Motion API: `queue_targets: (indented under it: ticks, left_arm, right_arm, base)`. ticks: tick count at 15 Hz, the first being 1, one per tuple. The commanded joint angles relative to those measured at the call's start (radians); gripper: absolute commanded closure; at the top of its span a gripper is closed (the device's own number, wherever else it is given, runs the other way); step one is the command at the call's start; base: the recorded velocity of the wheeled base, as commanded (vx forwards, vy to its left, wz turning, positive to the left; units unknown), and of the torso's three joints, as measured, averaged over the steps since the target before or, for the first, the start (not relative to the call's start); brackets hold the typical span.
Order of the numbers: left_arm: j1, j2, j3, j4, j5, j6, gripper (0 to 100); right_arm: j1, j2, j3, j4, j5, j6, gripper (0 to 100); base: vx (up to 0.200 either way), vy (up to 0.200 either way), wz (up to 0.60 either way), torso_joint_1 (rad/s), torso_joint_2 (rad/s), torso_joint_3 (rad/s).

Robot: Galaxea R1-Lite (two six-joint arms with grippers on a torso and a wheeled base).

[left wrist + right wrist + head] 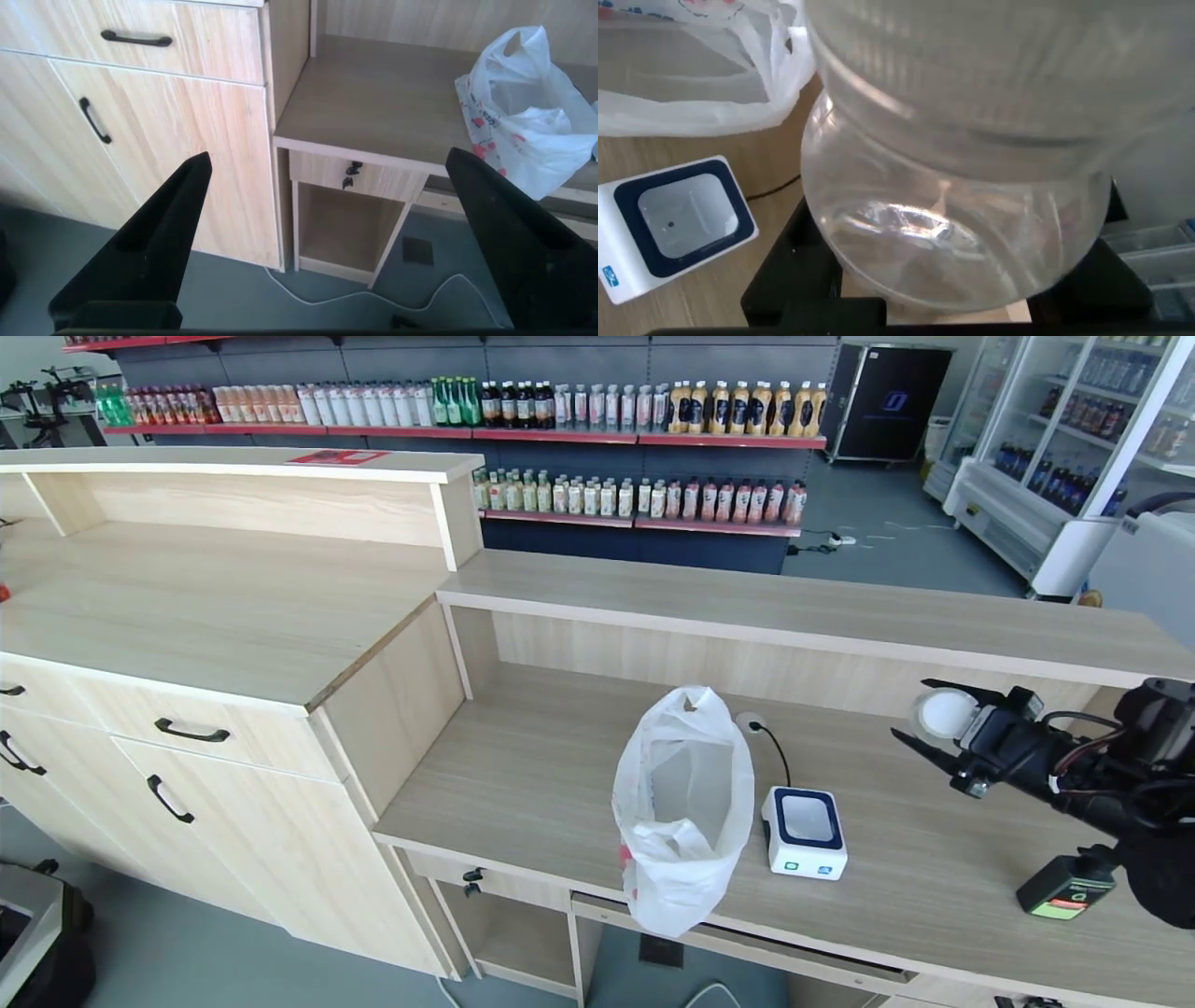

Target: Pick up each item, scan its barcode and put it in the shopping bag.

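My right gripper hovers above the right end of the counter, shut on a clear plastic bottle whose round white end faces up. In the right wrist view the see-through bottle bulges between the black fingers. The white shopping bag stands open at the counter's front edge, with the white barcode scanner beside it; both also appear past the bottle, bag and scanner. My left gripper is open and empty, low in front of the cabinets, the bag off to one side.
A black cable runs from the scanner to a counter socket. A small black device sits at the counter's right front. A raised ledge backs the counter, and a taller cabinet block with drawers stands on the left.
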Motion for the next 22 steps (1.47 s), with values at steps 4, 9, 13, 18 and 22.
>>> queue_targets:
  ticks: [4, 9, 13, 18, 22]
  left_arm:
    - [0.0, 0.0, 0.0, -0.001, 0.0, -0.001, 0]
    - [0.0, 0.0, 0.0, -0.001, 0.0, 0.0, 0]
    - [0.0, 0.0, 0.0, -0.001, 0.0, 0.0, 0]
    - [0.0, 0.0, 0.0, -0.001, 0.0, 0.0, 0]
    - [0.0, 0.0, 0.0, -0.001, 0.0, -0.001, 0]
  right_arm:
    - [-0.011, 0.105, 0.01, -0.02, 0.104, -0.002, 100]
    - [-0.023, 0.153, 0.006, -0.022, 0.129, -0.061, 100]
    - [-0.032, 0.214, -0.03, -0.037, 0.164, -0.081, 100]
    - [-0.032, 0.257, -0.036, -0.048, 0.199, -0.122, 100]
    - [-0.029, 0.274, -0.045, -0.048, 0.209, -0.13, 100]
  base:
    - [0.0, 0.0, 0.0, 0.0, 0.0, 0.0]
    - [0.0, 0.0, 0.0, 0.0, 0.0, 0.0]
    - [0.0, 0.0, 0.0, 0.0, 0.0, 0.0]
    - [0.0, 0.0, 0.0, 0.0, 0.0, 0.0]
    - [0.0, 0.0, 0.0, 0.0, 0.0, 0.0]
